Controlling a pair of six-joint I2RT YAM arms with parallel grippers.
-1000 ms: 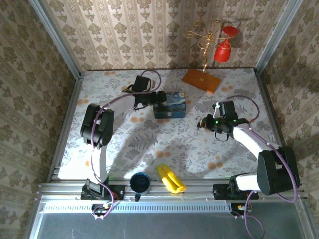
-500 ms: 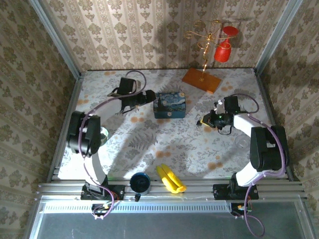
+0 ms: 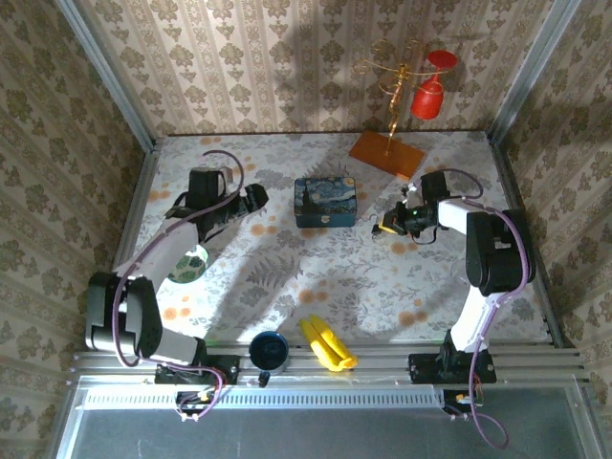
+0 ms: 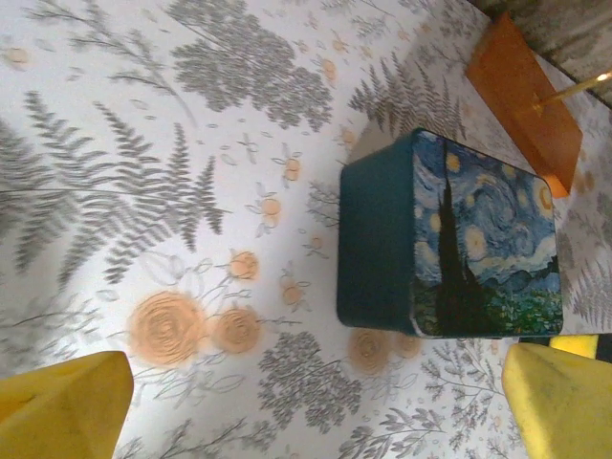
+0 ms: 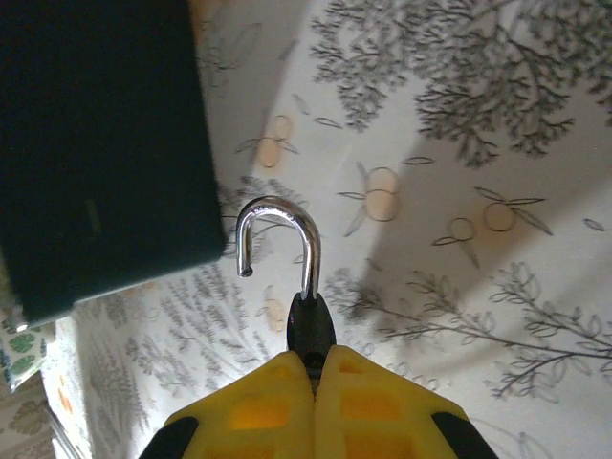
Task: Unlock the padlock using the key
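My right gripper (image 5: 314, 368) is shut on the dark body of the small padlock (image 5: 311, 330). Its silver shackle stands swung open, one end free, pointing away from the yellow fingers (image 5: 258, 411). From above, the right gripper (image 3: 392, 226) hovers over the table right of the blue painting-printed box (image 3: 326, 202), with the padlock (image 3: 383, 228) at its tip. My left gripper (image 3: 256, 198) is left of that box, open and holding nothing. In the left wrist view its yellow fingertips (image 4: 67, 402) stand wide apart, the left gripper (image 4: 311, 406) looking at the box (image 4: 449, 239). The key is hidden.
An orange base (image 3: 385, 153) with a gold rack carrying a red glass stands at the back right. A banana (image 3: 327, 344) and a dark blue cup (image 3: 270, 350) lie at the near edge. A green-and-white round thing (image 3: 188, 265) sits under the left arm.
My left arm has drawn back to the left, away from the blue box, and its gripper has opened wide. My right gripper has shifted slightly toward the back, still holding the padlock.
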